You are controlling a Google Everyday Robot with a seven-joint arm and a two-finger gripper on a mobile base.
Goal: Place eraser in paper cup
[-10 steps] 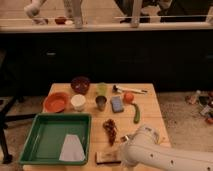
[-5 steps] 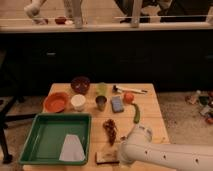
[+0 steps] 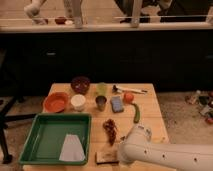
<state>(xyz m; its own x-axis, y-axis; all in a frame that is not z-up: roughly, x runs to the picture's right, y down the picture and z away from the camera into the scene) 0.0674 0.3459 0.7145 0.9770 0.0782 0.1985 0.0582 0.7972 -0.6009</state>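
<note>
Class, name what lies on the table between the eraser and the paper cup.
Camera view: bare tabletop and the rim of the green tray lie between eraser and paper cup. The gripper hangs beside the eraser.

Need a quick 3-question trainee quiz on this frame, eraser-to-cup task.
1. True or false: the eraser already lies in the paper cup.
2. What lies in the green tray? A) a pale sheet B) the eraser C) the paper cup
3. Fill in: the claw, at the end of the white arm, is at the front edge of the table, beside the ____.
Key: 1 false; 2 A; 3 eraser.
</note>
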